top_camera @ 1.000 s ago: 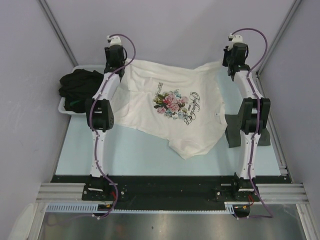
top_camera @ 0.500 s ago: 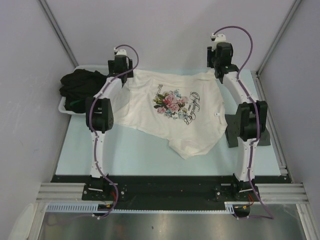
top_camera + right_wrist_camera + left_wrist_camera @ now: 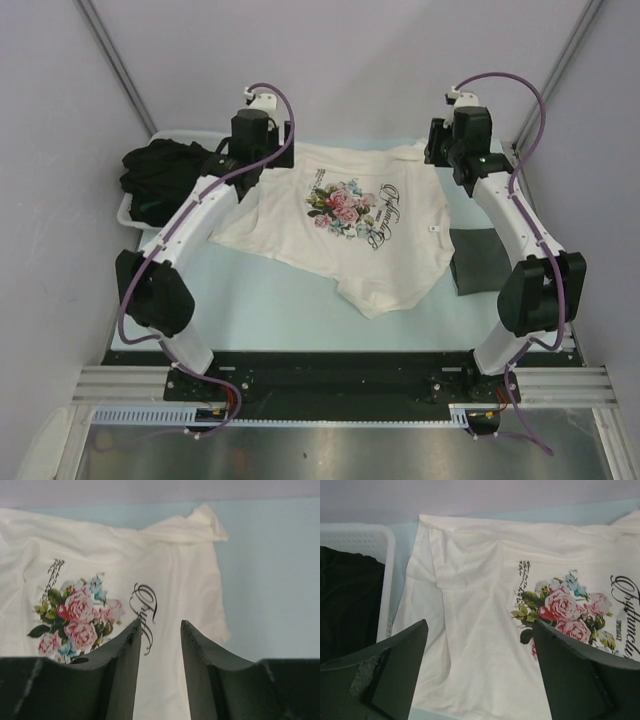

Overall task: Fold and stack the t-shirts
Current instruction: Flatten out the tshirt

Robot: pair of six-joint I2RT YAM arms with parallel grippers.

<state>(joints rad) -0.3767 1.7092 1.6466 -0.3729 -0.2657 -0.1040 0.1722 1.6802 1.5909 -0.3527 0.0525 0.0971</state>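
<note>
There is one cream-white t-shirt [image 3: 340, 215], one dark grey t-shirt [image 3: 477, 258], one heap of black t-shirts [image 3: 165, 172] whose number cannot be told, and one white tub [image 3: 127, 214]. Two arms reach over one pale blue table [image 3: 270, 300], each with one gripper.

The cream-white t-shirt lies print up across the far middle of the table, loosely spread and rumpled, with its near end drawn to a blunt point. The black heap sits in the tub at the far left, just beside the cream shirt's left edge. The dark grey t-shirt lies flat as a neat rectangle on the right side of the table, next to the cream shirt's right edge and partly behind the right arm.

Only the top view shows the grey shirt, the whole cream shirt and both arms. The left wrist view shows the tub's perforated rim [image 3: 365, 532], the black cloth [image 3: 345, 605] inside it and the creases down the cream shirt's left side. The right wrist view alone shows the shirt's far right corner bunched into a small peak.

The left gripper [image 3: 480, 630] hangs over the shirt with its fingers [image 3: 395, 675] spread wide and nothing between them. The right gripper [image 3: 160, 625] is above the script with a narrow gap between its fingers [image 3: 125, 670], which pinch nothing
</note>
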